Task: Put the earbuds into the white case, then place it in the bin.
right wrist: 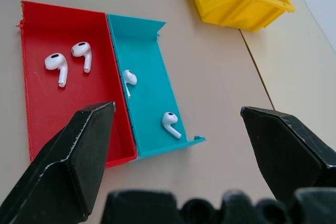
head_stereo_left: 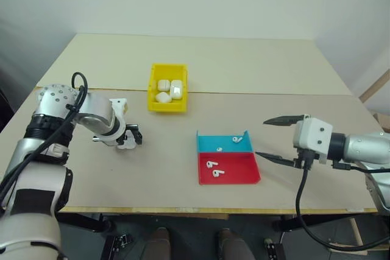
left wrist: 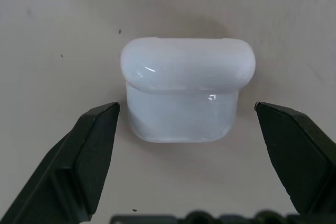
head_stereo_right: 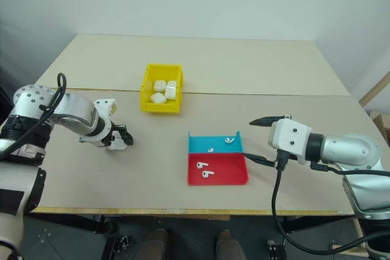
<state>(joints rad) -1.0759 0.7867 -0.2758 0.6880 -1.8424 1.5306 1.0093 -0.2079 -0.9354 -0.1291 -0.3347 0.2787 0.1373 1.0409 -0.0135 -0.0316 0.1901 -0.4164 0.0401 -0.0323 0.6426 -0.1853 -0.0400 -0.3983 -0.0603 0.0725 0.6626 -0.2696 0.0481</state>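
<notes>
Our left gripper [left wrist: 186, 145] hangs spread wide over the white case [left wrist: 186, 90], which stands closed on the table [head_stereo_left: 256, 65] well to the left of the red tray [head_stereo_left: 244, 178], one finger on either side of it and neither touching. We should sink squarely and close on its lower body, not its lid. Our right gripper [head_stereo_left: 271, 139], also spread and empty, waits just right of that tray, whose earbuds [right wrist: 68, 62] lie loose; the bin [head_stereo_left: 159, 106] sits beyond, already holding other cases.

On the plain beige table [head_stereo_left: 244, 59], the bin [head_stereo_left: 152, 103] is bright yellow with glossy white cases inside, beside it sit a blue tray [head_stereo_left: 207, 143] and a red tray [head_stereo_left: 237, 175] holding white earbuds [head_stereo_left: 211, 164], and a glossy white case [left wrist: 186, 90] lies between black fingers [left wrist: 86, 150].
</notes>
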